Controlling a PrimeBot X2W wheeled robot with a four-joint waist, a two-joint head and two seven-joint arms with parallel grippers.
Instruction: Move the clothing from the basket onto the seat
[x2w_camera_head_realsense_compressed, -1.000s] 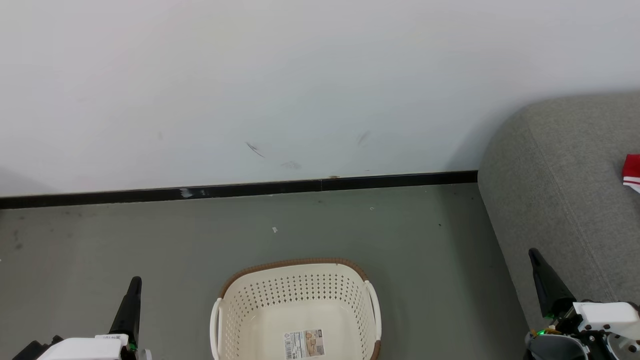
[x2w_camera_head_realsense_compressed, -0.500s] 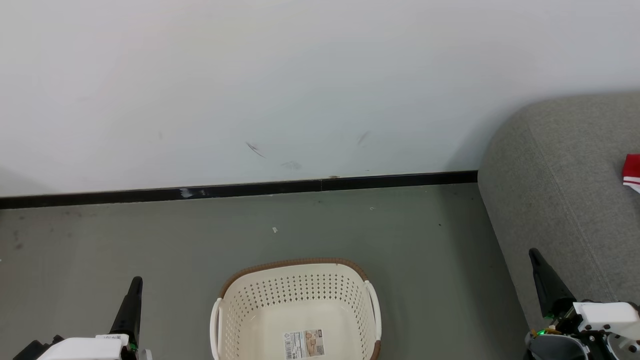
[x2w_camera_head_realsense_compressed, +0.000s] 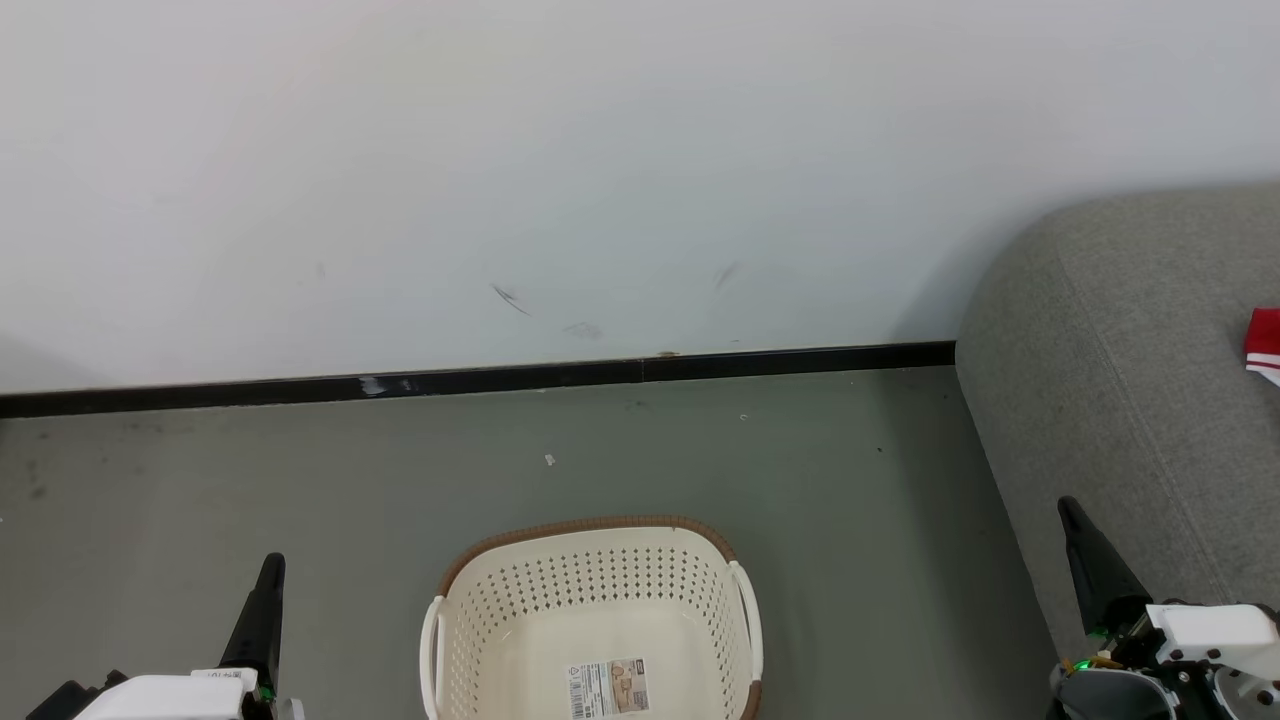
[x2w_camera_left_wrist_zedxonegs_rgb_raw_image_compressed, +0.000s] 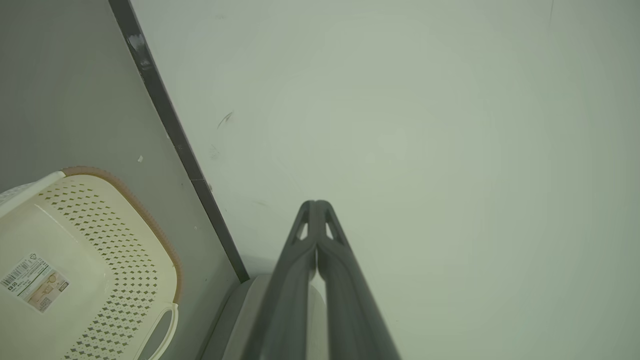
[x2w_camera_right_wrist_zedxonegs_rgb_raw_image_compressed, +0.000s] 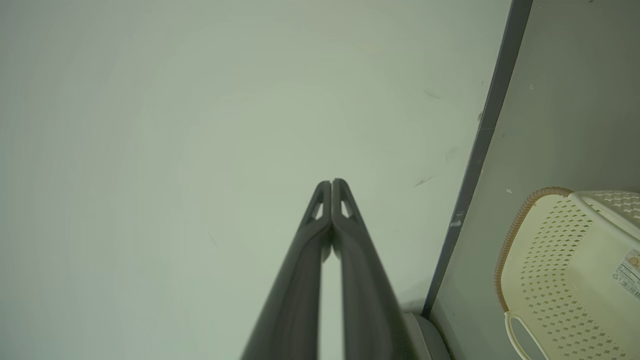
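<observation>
delta: nothing has moved since a second ago; left gripper, right gripper and basket sit in the same spots.
head / basket: on the grey floor at bottom centre, between the two grippers, bare base showing with a paper label.
head / clothing: a red piece with white stripes lies on the seat at the right edge, cut off by the frame.
head / seat: right of the basket, apart from it.
head / grippers: left one lower left over the floor, right one lower right against the seat's side.
left wrist / left gripper: fingers pressed together at the tips, gripping nothing, aimed at the white wall; basket at lower left, black skirting beside it.
right wrist / right gripper: fingers closed tip to tip, nothing held, aimed at the wall; basket at lower right.
</observation>
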